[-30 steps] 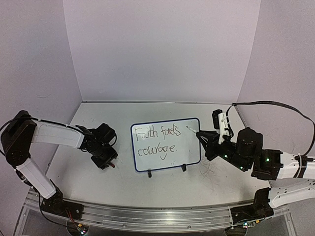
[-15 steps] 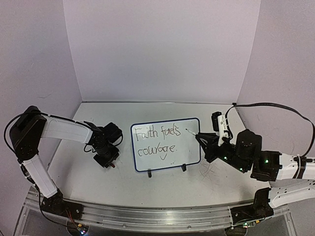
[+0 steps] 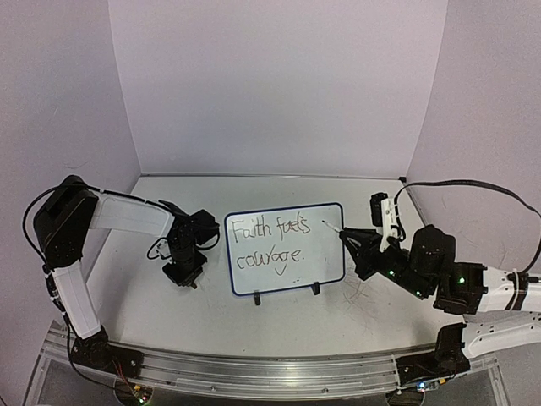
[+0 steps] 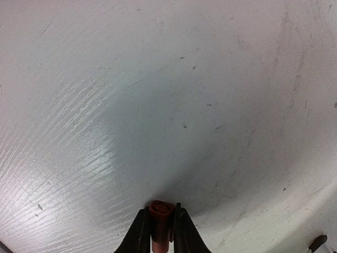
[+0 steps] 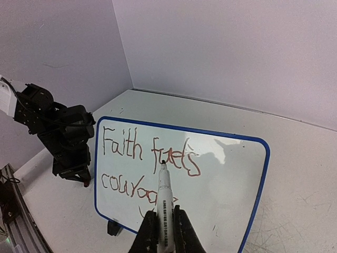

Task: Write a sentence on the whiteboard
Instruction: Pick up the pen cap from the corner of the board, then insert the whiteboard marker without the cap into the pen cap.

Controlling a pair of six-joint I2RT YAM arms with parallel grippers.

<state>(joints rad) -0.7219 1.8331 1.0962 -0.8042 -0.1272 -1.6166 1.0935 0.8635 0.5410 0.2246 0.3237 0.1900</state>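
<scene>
The whiteboard stands on two black feet at the table's middle; it also shows in the right wrist view. The sentence reads "Faith fuels courage." in two lines, as it does in the right wrist view. My right gripper is shut on a white marker. Its tip points at the board's upper right part; contact cannot be told. My left gripper is left of the board, shut on a red marker cap and pointing down at the tabletop.
Purple walls close the back and both sides. An aluminium rail runs along the near edge. The right arm's black cable loops over the table's right side. Grey scuffs mark the tabletop right of the board.
</scene>
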